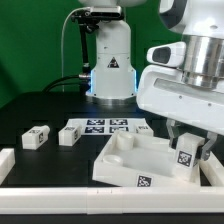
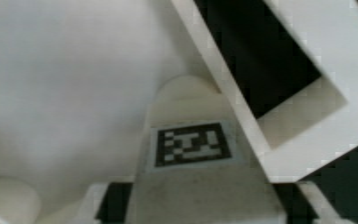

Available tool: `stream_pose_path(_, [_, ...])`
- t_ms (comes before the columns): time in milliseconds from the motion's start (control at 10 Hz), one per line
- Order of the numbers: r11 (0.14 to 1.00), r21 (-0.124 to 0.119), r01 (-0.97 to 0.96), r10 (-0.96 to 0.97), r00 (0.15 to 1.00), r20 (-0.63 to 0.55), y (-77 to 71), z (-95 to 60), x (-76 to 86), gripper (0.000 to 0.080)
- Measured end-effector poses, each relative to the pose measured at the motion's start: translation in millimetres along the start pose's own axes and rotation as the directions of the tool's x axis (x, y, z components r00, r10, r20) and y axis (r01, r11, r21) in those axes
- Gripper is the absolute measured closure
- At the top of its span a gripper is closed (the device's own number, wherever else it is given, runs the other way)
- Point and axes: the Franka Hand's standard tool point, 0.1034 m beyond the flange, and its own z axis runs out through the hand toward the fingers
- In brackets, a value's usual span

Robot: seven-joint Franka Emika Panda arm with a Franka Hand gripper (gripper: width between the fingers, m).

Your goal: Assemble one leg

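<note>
Rail, long and white, lies nearest along the bench edge. Behind it sits the square white panel. Over the panel's corner at the exterior view's right, the tool is clenched on the tagged leg. Farther back lie two loose legs and the marker board.

Panel is lying front-centre w/ marker board just behind it. Two legs are sitting to board's left (exterior view). Another leg is standing at panel's right corner.
</note>
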Motion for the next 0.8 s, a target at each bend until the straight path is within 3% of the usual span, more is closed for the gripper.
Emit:
stream_pose_path(100, [0.999,-0.020,-0.044,0.044,0.999,0.000,6.1,0.8,3.0,0.0490])
stream_pose_path(300, [1.000,-0.017,-0.022,0.022,1.000,0.000,5.3,1.0,2.4,0.0448])
stream_pose_path(400, [1.000,-0.017,-0.022,0.022,1.000,0.000,5.4,1.0,2.6,0.0260])
stream_pose_path(500, [1.000,-0.017,-0.022,0.022,1.000,0.000,5.4,1.0,2.5,0.0184])
stream_pose_path(800, [1.000,-0.017,-0.022,0.022,1.000,0.000,5.4,1.0,2.5,0.0154])
